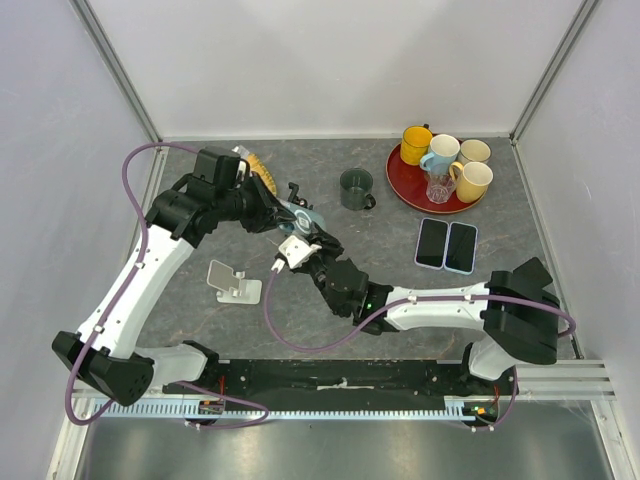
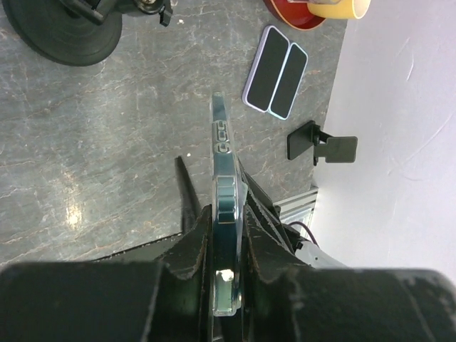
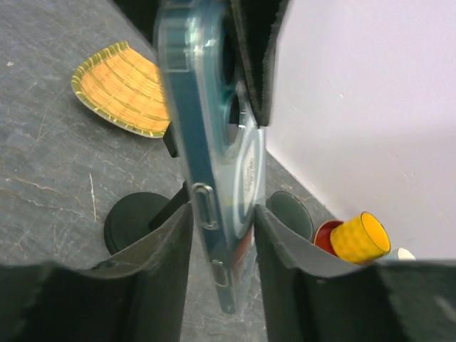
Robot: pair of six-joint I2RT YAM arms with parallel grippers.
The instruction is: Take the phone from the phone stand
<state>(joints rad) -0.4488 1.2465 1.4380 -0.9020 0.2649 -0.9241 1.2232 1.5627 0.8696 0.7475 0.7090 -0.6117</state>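
The phone, blue in a clear case, is held edge-up in the air by my left gripper, which is shut on its upper end. In the top view the phone hangs between both grippers above the table's middle. My right gripper straddles the phone's other end. Its jaws stand close on either side, with a thin gap still showing at the left finger. The black phone stand with its round base stands empty below; it also shows in the left wrist view.
A white stand sits near the left arm. A woven yellow dish, a dark cup, a red tray with several mugs, and two flat phones lie around. A small black stand is near the right wall.
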